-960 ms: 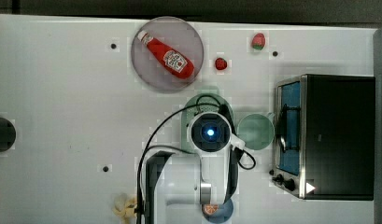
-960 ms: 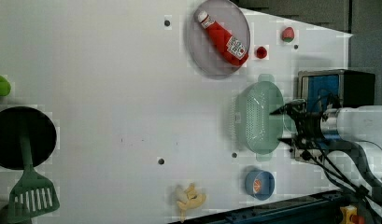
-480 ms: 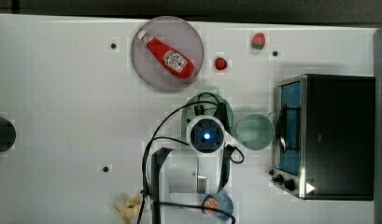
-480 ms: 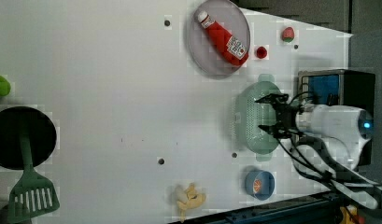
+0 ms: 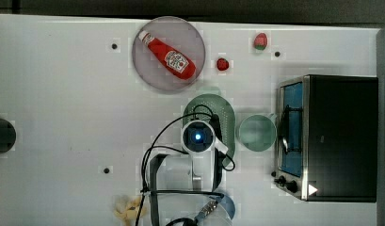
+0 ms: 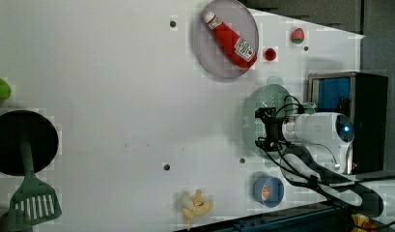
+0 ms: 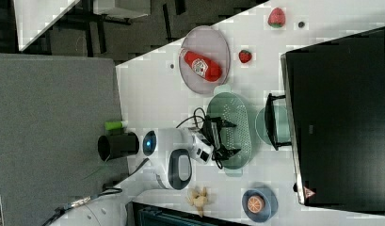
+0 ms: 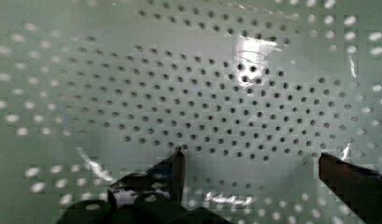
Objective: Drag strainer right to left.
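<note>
White counter (image 5: 63, 117), dark toaster oven (image 5: 338, 136) at the top view's right edge. The strainer (image 5: 213, 106) lies mid-counter, just left of the mint cup (image 5: 257, 133) in the top view and below the grey plate (image 5: 155, 75) carrying the ketchup bottle (image 5: 167, 55).

The tool (image 7: 226, 137) is down inside the strainer basin, jaws spread wide, holding nothing. In the wrist view the two fingertips (image 8: 177, 161) sit close over the perforated floor; contact cannot be confirmed.

Handling, judged: thin moulded plastic, so light and fairly stiff, with a smooth underside that should slide easily on the counter. No clamp needed; pressing against the inner wall, or hooking the solid rim, should carry it along. Risk: being light, it may tip or skid out if pushed high on the wall. A low push on the wall looks safer.
</note>
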`<action>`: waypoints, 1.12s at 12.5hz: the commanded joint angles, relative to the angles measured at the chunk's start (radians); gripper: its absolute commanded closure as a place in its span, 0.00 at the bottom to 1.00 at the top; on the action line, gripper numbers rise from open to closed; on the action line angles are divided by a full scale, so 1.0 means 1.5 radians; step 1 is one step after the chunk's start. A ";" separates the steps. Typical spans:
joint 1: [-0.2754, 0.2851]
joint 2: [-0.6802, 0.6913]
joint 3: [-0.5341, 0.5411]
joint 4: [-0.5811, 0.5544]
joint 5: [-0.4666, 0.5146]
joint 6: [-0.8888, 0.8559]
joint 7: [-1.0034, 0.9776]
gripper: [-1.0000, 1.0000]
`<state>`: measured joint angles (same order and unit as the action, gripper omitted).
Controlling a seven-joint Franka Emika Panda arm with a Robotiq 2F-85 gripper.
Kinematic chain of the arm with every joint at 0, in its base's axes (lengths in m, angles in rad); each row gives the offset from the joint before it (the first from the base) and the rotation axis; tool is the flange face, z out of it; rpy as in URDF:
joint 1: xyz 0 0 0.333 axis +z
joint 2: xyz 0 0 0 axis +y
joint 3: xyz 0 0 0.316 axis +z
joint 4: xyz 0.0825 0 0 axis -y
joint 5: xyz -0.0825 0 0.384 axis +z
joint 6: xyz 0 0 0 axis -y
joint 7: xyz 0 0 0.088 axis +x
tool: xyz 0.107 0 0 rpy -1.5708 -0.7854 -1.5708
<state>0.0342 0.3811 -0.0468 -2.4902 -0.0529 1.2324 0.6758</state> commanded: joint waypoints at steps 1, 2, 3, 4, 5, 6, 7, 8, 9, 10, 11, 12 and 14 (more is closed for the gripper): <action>0.005 -0.021 0.026 0.000 0.004 0.025 0.061 0.00; 0.010 -0.022 0.031 0.001 0.005 0.028 0.065 0.00; 0.015 -0.021 0.034 0.000 0.005 0.028 0.075 0.00; 0.020 -0.021 0.036 0.001 0.005 0.028 0.082 0.00; 0.027 -0.021 0.037 0.001 0.006 0.028 0.095 0.00; 0.035 -0.021 0.039 0.001 0.006 0.028 0.111 0.00; 0.043 -0.021 0.044 0.002 0.006 0.029 0.127 0.00; 0.052 -0.021 0.050 0.003 0.006 0.028 0.148 0.00; 0.061 -0.020 0.058 0.005 0.006 0.028 0.174 0.00; 0.071 -0.019 0.069 0.008 0.006 0.028 0.198 0.00; 0.081 -0.019 0.080 0.009 0.006 0.028 0.226 0.00; 0.090 -0.019 0.090 0.010 0.006 0.027 0.253 0.00; 0.109 -0.019 0.106 0.010 0.006 0.027 0.293 0.00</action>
<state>0.1509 0.3513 0.0823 -2.4883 -0.0194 1.2744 1.0088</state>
